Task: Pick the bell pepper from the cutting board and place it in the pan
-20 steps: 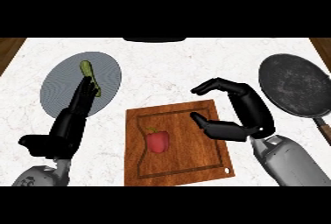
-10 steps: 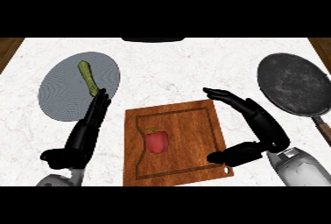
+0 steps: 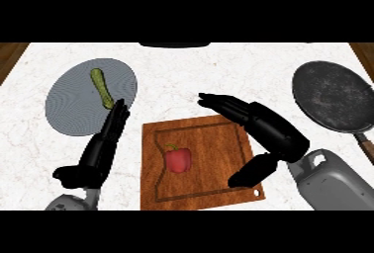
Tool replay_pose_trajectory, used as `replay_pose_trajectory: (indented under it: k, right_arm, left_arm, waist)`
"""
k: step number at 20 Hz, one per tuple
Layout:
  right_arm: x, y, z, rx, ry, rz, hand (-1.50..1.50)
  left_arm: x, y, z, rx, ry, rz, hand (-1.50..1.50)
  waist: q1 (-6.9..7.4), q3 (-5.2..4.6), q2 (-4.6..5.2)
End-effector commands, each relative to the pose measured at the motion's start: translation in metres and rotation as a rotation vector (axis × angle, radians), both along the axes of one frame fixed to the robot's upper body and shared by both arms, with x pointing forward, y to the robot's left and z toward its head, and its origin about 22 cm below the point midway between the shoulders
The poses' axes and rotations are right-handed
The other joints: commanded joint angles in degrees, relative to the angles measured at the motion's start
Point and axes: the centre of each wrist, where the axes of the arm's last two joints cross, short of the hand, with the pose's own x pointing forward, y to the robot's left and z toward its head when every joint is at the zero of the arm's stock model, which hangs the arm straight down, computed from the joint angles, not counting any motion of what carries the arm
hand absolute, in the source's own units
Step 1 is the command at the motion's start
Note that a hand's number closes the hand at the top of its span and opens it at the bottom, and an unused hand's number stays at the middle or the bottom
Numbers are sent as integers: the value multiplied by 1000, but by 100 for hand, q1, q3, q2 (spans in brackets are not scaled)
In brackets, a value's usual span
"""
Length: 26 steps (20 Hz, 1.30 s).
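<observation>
A red bell pepper (image 3: 177,159) with a green stem lies on the left half of the wooden cutting board (image 3: 219,192). My right hand (image 3: 264,132) hovers over the board's right side, open, fingers stretched toward the upper left and thumb pointing down; it is apart from the pepper, to its right. The dark round pan (image 3: 337,96) sits at the far right, its handle running toward the lower right. My left hand (image 3: 102,146) rests open just left of the board, fingers straight and pointing up toward the grey plate.
A grey plate (image 3: 73,106) at the upper left carries a thin green vegetable (image 3: 101,87). White marble counter surrounds the board. A dark object (image 3: 175,45) shows at the top edge.
My right hand has moved toward the upper left and turned, its fingers now reaching over the board. My left hand slid down and nearer the board. The pepper has not moved.
</observation>
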Motion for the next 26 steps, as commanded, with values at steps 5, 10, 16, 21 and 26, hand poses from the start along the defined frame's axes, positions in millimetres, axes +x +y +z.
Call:
replay_pose_trajectory:
  k: [5,10,16,21,26]
  right_arm:
    - [8,49,4,-402,-18,43,-150]
    - [-21,100,-24,-553,-53,35,-150]
    - [-14,103,-32,-555,11,19,-150]
    - [-22,115,-31,-582,21,3,-150]
    - [5,108,-56,-529,34,-12,-150]
  left_arm:
    - [10,-8,8,5,-2,-2,0]
    - [4,-5,4,-16,-6,4,0]
    - [-10,4,-17,-16,-3,-5,0]
    - [-9,0,-2,-7,-3,-10,0]
    - [-18,4,4,-11,2,-6,0]
  waist:
    - [26,3,16]
    - [-4,3,4]
    - [-24,5,11]
    - [-28,6,7]
    - [1,7,11]
